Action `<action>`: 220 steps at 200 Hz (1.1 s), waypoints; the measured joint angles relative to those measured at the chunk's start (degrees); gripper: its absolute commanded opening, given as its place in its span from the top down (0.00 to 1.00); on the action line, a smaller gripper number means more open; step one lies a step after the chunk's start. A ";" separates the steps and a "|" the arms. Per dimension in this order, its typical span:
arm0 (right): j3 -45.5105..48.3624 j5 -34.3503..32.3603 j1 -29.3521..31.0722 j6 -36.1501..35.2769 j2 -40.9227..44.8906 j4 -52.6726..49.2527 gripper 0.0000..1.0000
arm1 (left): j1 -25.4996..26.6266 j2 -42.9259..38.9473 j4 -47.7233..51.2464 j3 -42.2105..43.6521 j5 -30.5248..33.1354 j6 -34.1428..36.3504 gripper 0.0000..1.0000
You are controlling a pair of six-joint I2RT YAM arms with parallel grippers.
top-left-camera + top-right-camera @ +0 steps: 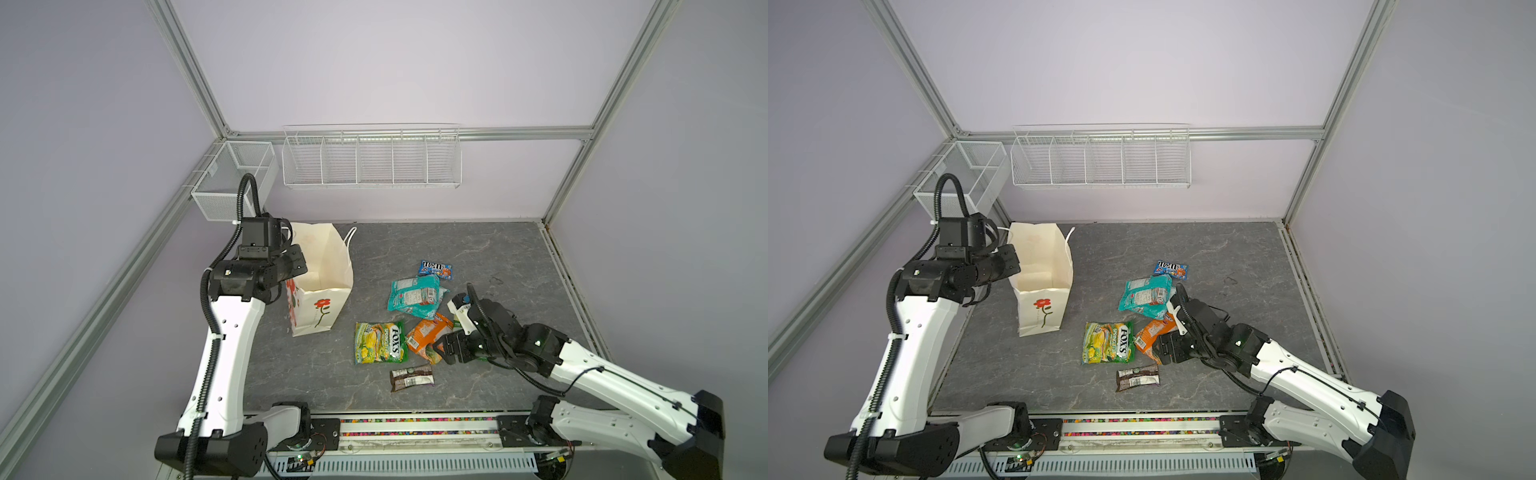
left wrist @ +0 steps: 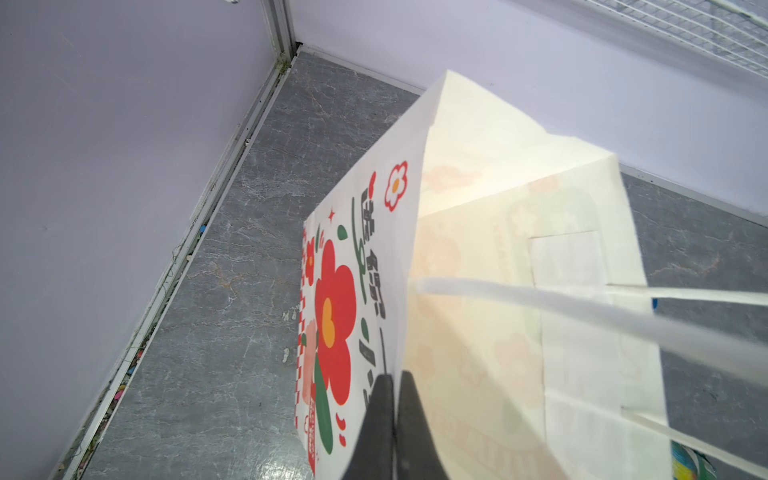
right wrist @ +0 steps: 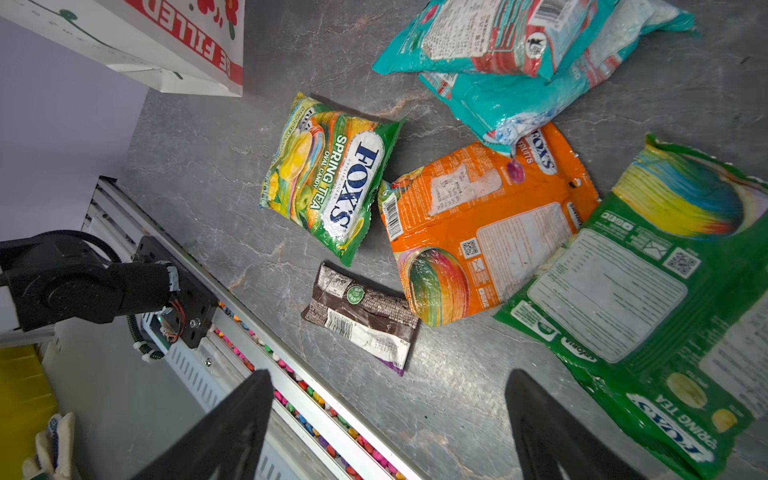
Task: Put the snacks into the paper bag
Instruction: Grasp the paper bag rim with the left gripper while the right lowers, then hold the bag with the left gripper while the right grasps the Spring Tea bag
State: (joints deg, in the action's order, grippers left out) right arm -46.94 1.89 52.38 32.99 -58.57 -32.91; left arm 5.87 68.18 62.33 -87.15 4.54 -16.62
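Note:
The white paper bag [image 1: 318, 316] stands open and upright at the left, a red flower on its front. My left gripper [image 2: 392, 376] is shut on the bag's left wall at the rim, one finger inside and one outside. The snacks lie right of it: the yellow-green FOX'S bag [image 1: 379, 343], teal bag [image 1: 415, 297], orange bag [image 1: 426, 334], blue M&M's pack [image 1: 435, 269] and dark-brown bar [image 1: 412, 377]. The green bag [image 3: 648, 282] lies beside the orange one, mostly under my right arm in both top views. My right gripper [image 3: 388, 374] hangs open and empty over bare table beside the bar and the orange bag.
A long white wire basket [image 1: 372, 160] hangs on the back wall and a mesh basket [image 1: 235, 178] on the left wall. A rail with coloured beads [image 1: 415, 422] runs along the table's front edge. The enclosure walls close in the grey table [image 1: 498, 257].

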 measured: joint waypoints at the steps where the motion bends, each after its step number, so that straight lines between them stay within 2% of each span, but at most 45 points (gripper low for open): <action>1: 0.00 0.11 0.00 0.00 -0.09 0.11 0.09 | 0.00 -0.15 0.04 0.04 -0.02 0.04 1.00; 81: 0.42 7.43 0.00 1.20 -7.82 7.37 0.04 | -0.04 -13.00 3.48 6.73 -7.76 1.46 1.00; 132: 1.33 10.12 -0.04 3.21 -11.19 12.28 0.03 | -0.04 -14.21 6.80 8.26 -9.60 2.43 1.00; 148: 1.75 10.99 -0.04 4.09 -12.85 13.94 0.00 | -0.04 -14.69 7.54 8.31 -9.62 2.78 1.00; 220: 2.27 12.76 -0.04 7.26 -19.67 18.88 0.04 | -0.02 -15.21 9.44 9.77 -10.43 4.13 1.00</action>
State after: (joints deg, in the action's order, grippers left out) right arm -44.66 14.66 52.34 40.25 -78.24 -14.02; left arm 5.85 52.97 71.77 -77.38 -5.89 -12.49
